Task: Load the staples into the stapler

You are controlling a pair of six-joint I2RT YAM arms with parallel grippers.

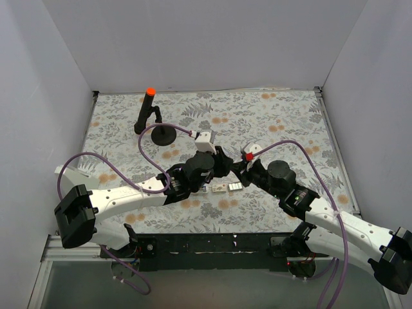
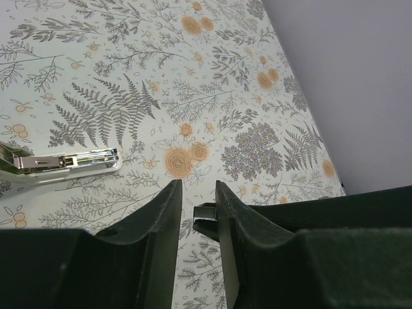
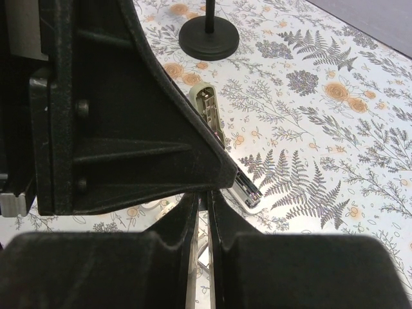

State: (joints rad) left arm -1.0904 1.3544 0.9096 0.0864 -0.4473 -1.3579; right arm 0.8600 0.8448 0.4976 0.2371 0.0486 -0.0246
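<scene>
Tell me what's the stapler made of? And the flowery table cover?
The stapler: pale green shell, likely smooth plastic; shiny silver metal inside, it glints. The table cover: probably printed cloth or paper, matte, no shine.

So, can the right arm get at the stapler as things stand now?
Probably yes, but only at its near end. In the right wrist view the stapler lies just past the right gripper, but the left gripper stands in front of part of it, crowding the approach.
</scene>
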